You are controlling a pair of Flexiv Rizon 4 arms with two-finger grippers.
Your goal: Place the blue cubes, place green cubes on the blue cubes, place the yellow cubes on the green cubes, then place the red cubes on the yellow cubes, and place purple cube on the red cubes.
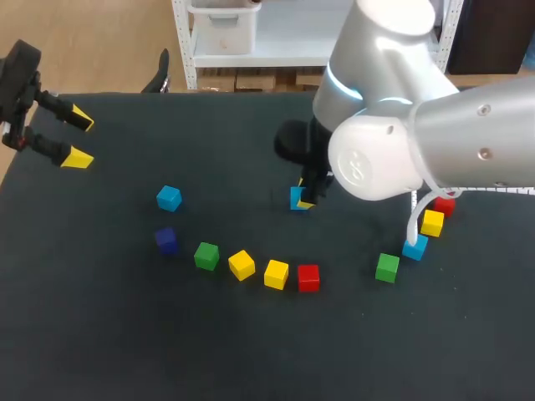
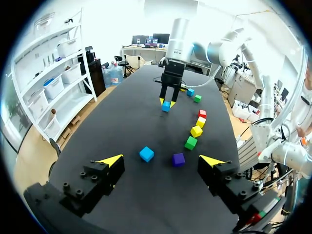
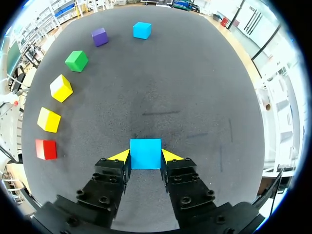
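My right end effector [image 1: 306,199] is pinching a blue cube [image 3: 145,153] from two sides, its yellow tips pressed against opposite faces, near the middle of the dark counter [image 1: 125,334]; I cannot tell whether the cube rests on the surface or hangs just above it. My left end effector [image 1: 79,138] is spread wide with nothing between its fingers, over the far left part of the counter. Nearer than the held cube and to its left, a loose arc of cubes lies on the counter: a second blue cube [image 1: 169,198] at the left, then a purple cube [image 1: 166,240], a green cube [image 1: 206,256], a first yellow cube [image 1: 242,265], a second yellow cube [image 1: 276,274] and a red cube [image 1: 308,277], each apart from its neighbour. Bare counter separates this arc from the cube I hold. To the right lies another group: a right green cube [image 1: 387,267], a third blue cube [image 1: 415,246] just beside it, a third yellow cube [image 1: 432,223], and a second red cube [image 1: 445,205] partly hidden under my right arm. A white cable [image 1: 411,219] loops down from that arm, close to the third blue cube. The counter is a flat, matte charcoal surface.
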